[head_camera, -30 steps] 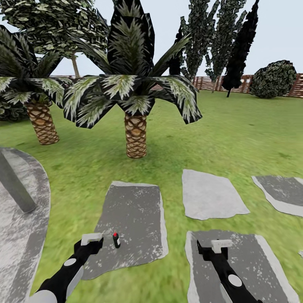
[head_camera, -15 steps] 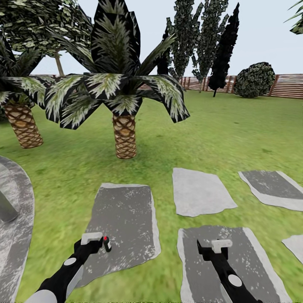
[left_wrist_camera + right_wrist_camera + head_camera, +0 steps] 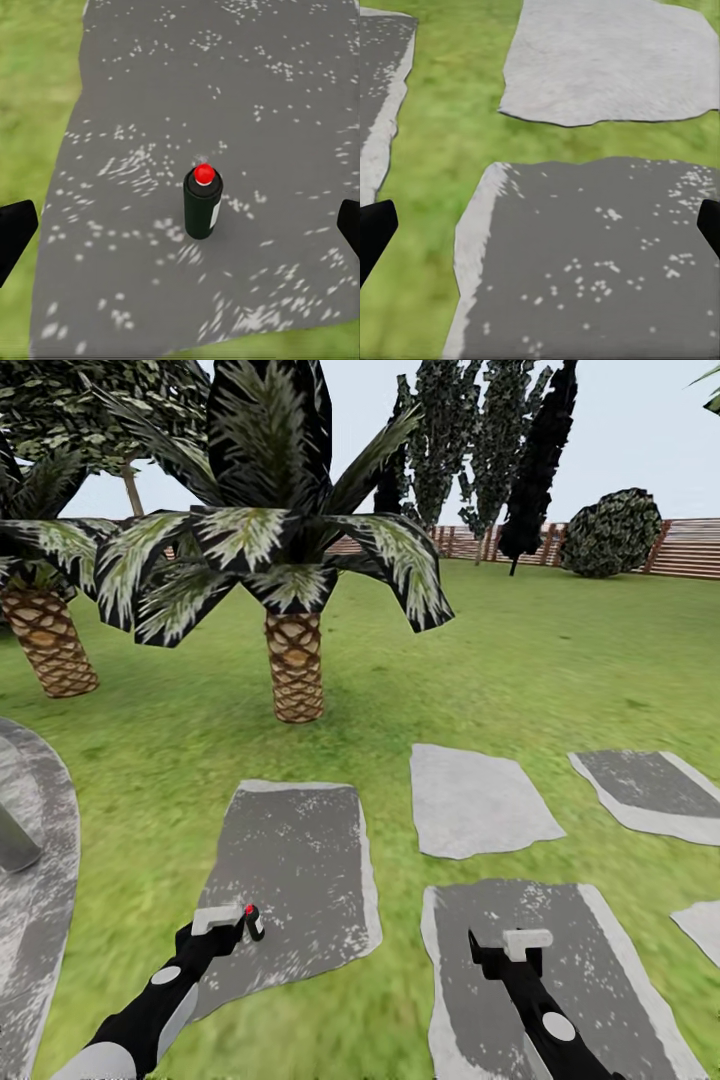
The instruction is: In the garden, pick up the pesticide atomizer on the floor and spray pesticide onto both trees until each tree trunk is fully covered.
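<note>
A small dark pesticide atomizer (image 3: 202, 202) with a red cap stood upright on a grey speckled paving slab (image 3: 290, 880) set in the lawn (image 3: 520, 660). The left gripper (image 3: 180, 225) hung just short of it, fingers spread wide, touching nothing. The right gripper (image 3: 540, 225), also wide and empty, hung over the neighbouring slab (image 3: 560, 980).

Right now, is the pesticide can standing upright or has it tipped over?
Upright. The pesticide atomizer stands on its base on the grey paving slab, red nozzle on top, just beyond the open left gripper's fingers, untouched.
</note>
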Available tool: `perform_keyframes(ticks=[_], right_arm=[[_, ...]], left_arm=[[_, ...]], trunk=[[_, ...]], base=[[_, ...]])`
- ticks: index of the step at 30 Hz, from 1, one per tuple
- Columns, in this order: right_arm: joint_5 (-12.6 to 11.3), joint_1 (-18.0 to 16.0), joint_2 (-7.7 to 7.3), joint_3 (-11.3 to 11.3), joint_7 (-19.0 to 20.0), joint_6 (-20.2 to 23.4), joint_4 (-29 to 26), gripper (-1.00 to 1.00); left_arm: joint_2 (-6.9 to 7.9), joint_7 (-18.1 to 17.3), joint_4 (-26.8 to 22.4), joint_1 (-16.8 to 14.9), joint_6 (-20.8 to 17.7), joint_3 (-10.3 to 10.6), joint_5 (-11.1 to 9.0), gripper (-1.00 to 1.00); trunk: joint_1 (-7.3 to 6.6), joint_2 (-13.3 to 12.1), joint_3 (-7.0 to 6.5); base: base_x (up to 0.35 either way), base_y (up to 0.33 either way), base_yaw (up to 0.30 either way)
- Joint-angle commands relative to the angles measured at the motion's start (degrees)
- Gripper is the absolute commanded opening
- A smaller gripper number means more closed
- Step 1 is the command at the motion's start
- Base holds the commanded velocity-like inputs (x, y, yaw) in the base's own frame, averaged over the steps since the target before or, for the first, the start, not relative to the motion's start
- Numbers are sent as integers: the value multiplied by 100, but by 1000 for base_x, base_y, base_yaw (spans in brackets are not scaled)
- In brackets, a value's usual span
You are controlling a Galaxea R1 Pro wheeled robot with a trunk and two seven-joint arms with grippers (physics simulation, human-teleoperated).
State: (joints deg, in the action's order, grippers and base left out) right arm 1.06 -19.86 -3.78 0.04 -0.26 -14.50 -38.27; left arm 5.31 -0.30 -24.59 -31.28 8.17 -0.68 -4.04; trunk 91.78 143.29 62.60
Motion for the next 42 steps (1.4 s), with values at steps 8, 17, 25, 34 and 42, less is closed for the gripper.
perform_keyframes(ticks=[8, 17, 25, 34, 42], right_arm=[[-1, 0, 0, -3, 0, 0, -7, 100], [-1, 0, 0, -12, 0, 0, -10, 100], [-1, 0, 0, -5, 2, 0, -5, 100], [-1, 0, 0, -4, 5, 0, -5, 100], [-1, 0, 0, 0, 4, 0, -5, 100]], left_arm=[[-3, -5, -139, -157, -8, -2, -4, 100], [-17, -2, -146, -142, -1, -1, -7, 100], [-47, 0, -145, -101, 8, 21, -8, 100], [-31, 4, -151, -97, 9, 17, -9, 100], [-30, 4, -145, -97, 59, 14, -9, 100]], trunk=[[20, 11, 252], [43, 23, 534], [64, 34, 784], [87, 46, 1066], [105, 55, 1294]], base=[[0, 0, 0], [0, 0, 0], [0, 0, 0], [0, 0, 28], [0, 0, 87]])
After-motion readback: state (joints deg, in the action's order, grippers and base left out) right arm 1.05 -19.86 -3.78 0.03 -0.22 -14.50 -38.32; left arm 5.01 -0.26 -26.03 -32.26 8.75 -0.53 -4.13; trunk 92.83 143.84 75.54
